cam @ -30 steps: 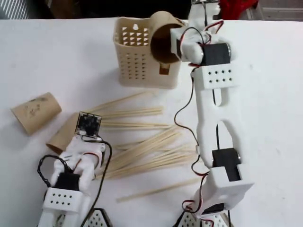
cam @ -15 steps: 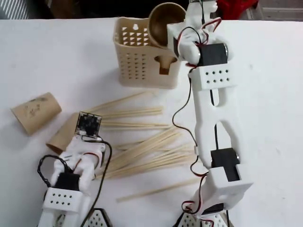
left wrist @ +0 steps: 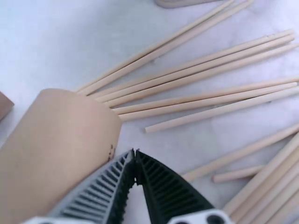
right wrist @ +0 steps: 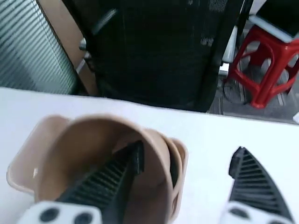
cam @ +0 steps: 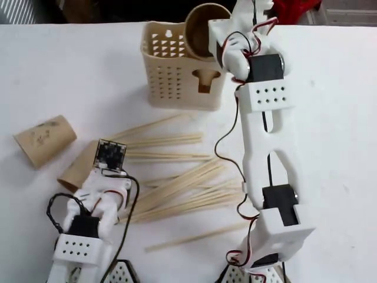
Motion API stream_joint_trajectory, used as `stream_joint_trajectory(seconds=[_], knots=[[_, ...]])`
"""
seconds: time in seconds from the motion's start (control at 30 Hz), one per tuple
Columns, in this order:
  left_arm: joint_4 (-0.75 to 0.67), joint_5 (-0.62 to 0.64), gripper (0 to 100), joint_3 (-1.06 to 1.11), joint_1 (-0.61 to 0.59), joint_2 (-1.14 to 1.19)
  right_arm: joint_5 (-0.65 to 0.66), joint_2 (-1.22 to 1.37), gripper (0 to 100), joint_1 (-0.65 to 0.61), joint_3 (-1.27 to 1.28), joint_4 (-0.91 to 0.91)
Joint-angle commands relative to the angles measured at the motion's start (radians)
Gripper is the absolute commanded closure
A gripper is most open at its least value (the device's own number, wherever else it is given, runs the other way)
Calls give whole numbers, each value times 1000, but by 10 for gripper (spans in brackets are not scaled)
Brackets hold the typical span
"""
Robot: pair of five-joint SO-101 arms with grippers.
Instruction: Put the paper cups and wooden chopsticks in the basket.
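Paper cup (cam: pixel 206 29) stands upright in the cream basket (cam: pixel 171 76); right gripper (right wrist: pixel 188 149) spread wide, one finger inside its rim. Left gripper (left wrist: pixel 134 154), pressed together, sits beside a plain tan cup (left wrist: pixel 56 140) lying by scattered chopsticks (cam: pixel 177 188). The far cup (cam: pixel 44 140) has dark print, unreadable.

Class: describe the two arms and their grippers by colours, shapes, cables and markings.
Both arms are white plastic with black servo blocks and hole-dotted plates. The right arm carries red and black cables; the left arm a black cable loop and square black circuit board. The left gripper and right gripper have dark, ribbed, tapered fingers.
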Motion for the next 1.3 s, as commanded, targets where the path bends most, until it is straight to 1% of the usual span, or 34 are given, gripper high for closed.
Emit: stream_joint_trajectory(seconds=[0.0, 0.13, 0.37, 0.6, 0.9, 0.97, 1.1, 1.17, 1.23, 1.27], knots=[[6, 5, 975, -5, -7, -8, -6, -41, 700, -2, -38, -87], [6, 5, 975, -5, -7, -8, -3, -38, 700, 22, -38, -87], [6, 5, 975, -5, -7, -8, -2, 94, 700, 42, -25, -88], [6, 5, 975, -5, -7, -8, 0, 147, 700, 70, -17, -81], [6, 5, 975, -5, -7, -8, 2, 348, 704, 93, -25, -59], [6, 5, 975, -5, -7, -8, 2, 375, 754, 93, -25, -59], [6, 5, 975, -5, -7, -8, 11, 378, 996, 93, -31, -61], [6, 5, 975, -5, -7, -8, 97, 380, 959, 84, -49, -25], [6, 6, 975, -5, -7, -8, 198, 378, 989, 71, -74, 59], [6, 5, 975, -5, -7, -8, 239, 378, 982, 67, -98, 117]])
